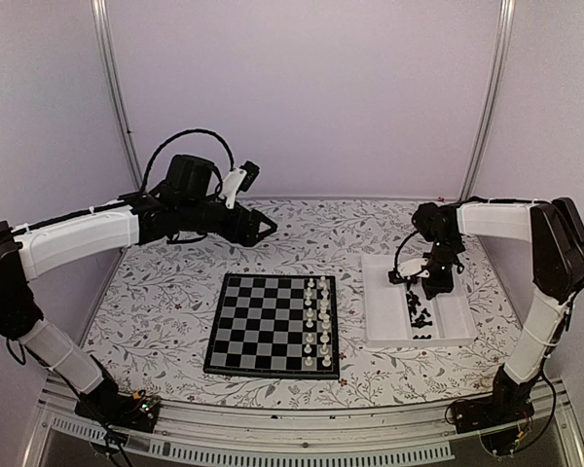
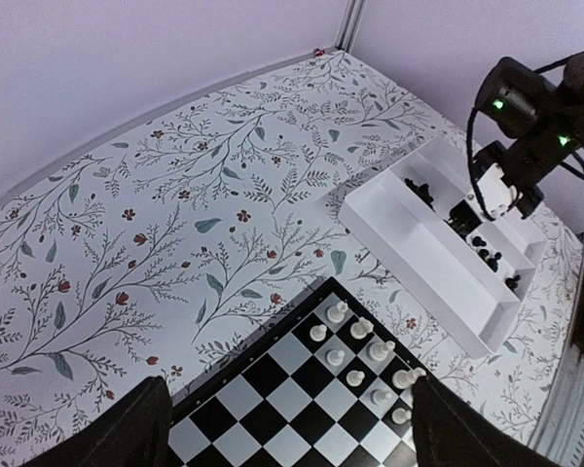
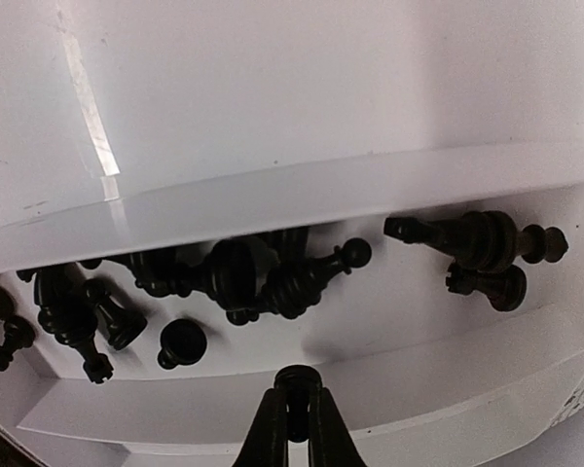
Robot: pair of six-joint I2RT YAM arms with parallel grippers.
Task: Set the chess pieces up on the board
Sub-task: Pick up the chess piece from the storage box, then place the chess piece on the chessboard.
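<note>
The board [image 1: 273, 326] lies in the middle of the table, and white pieces [image 1: 317, 321] fill its two right-hand columns. Black chess pieces [image 3: 273, 277] lie jumbled in the white tray [image 1: 389, 311] to the right of the board. My right gripper [image 3: 294, 394] hangs over this tray, shut on one black chess piece [image 3: 297, 375] whose round end shows between the fingertips. My left gripper [image 1: 268, 229] hovers open and empty above the table behind the board. In the left wrist view the board's far corner [image 2: 302, 409] lies between its fingers.
The tray [image 2: 409, 233] has two long dividing walls; the black pieces lie in its middle compartment [image 1: 423, 313]. The floral tablecloth [image 1: 165, 302] covers the table. Metal frame posts [image 1: 117, 97] and pale walls stand at the back.
</note>
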